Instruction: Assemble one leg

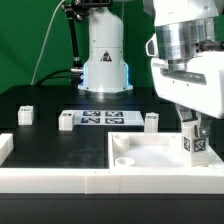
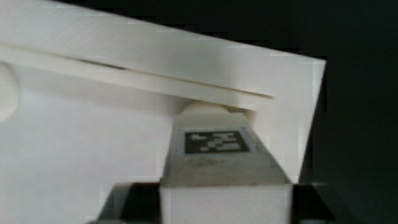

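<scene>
My gripper (image 1: 192, 128) is shut on a leg (image 1: 193, 141), a small white block with a black-and-white tag, and holds it upright over the near right corner of the large white plate (image 1: 150, 152). In the wrist view the leg (image 2: 221, 150) sits between my dark fingers (image 2: 135, 198), its far end at the plate's (image 2: 107, 110) edge. A round socket (image 1: 125, 160) shows at the plate's near left corner. Three more legs stand on the black table: one at the exterior view's left (image 1: 24, 115), one left of the marker board (image 1: 66, 121), one right of it (image 1: 151, 121).
The marker board (image 1: 103, 118) lies flat at the table's middle. Long white border rails (image 1: 55, 176) run along the front and the left side (image 1: 5, 150). The arm's base (image 1: 104, 65) stands at the back, in front of a green backdrop.
</scene>
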`<state>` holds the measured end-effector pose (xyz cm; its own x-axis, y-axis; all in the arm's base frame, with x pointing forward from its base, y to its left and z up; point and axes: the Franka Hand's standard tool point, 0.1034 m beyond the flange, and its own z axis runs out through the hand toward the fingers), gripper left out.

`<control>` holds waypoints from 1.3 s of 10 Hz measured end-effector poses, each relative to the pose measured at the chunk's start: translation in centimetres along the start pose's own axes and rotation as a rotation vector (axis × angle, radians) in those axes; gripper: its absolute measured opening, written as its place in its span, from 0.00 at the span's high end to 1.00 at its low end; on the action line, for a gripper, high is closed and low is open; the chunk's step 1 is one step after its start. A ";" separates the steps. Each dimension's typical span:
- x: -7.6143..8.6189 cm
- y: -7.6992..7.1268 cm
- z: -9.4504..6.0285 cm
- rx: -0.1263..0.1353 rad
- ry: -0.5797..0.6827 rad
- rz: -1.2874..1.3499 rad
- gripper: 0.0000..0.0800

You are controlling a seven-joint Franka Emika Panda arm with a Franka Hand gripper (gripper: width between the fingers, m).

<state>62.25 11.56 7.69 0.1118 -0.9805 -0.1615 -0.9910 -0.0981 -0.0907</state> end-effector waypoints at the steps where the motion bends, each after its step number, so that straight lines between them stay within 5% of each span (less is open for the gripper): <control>1: -0.1 0.0 0.0 0.002 -0.003 0.091 0.64; 6: -0.2 -0.1 0.0 0.005 -0.015 0.319 0.64; 7: -0.2 0.0 0.1 0.003 -0.015 0.275 0.52; 8: -0.2 -0.1 0.0 0.002 -0.016 0.242 0.52; 9: -0.1 -0.1 0.0 0.003 -0.015 0.145 0.29; 11: -0.5 0.1 -0.1 -0.033 -0.030 -0.102 0.21; 13: -0.6 0.0 0.0 -0.037 -0.026 -0.293 0.19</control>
<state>62.15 12.15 7.76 0.3946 -0.9050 -0.1589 -0.9183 -0.3827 -0.1012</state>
